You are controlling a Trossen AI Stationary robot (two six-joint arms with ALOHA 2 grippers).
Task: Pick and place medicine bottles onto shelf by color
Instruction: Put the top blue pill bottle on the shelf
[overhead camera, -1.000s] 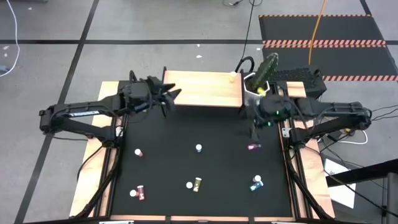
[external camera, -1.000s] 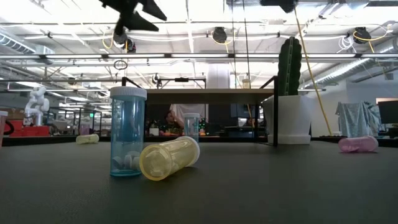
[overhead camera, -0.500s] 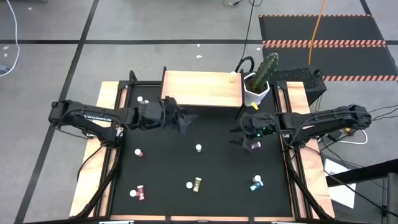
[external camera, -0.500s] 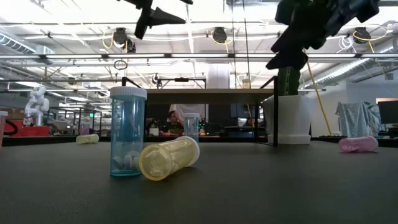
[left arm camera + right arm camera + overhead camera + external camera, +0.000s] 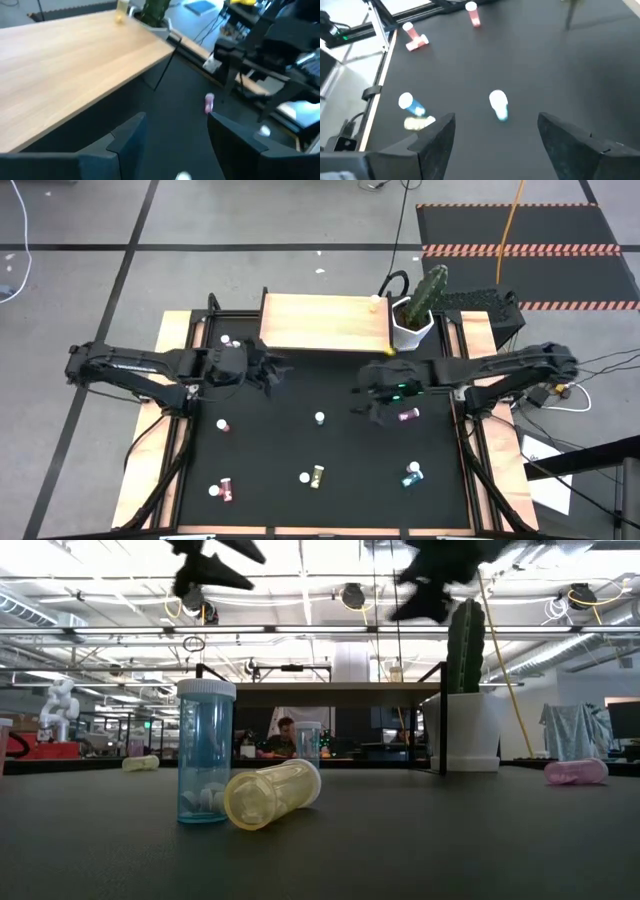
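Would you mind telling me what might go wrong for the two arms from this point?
The open right gripper hovers between the whitish bottle and the pink bottle; descending carelessly, it might knock either one rolling. The yellow bottle sits at the shelf corner, so a nudge could push it off.

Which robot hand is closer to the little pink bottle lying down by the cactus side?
Right. The right end effector hovers just beside the pink plastic bottle; the left end effector is across the mat, near the wooden shelf.

low view: both grippers blurred, cut by top edge | right wrist: bottles blurred | shelf cut off in left wrist view | person mostly hidden behind shelf
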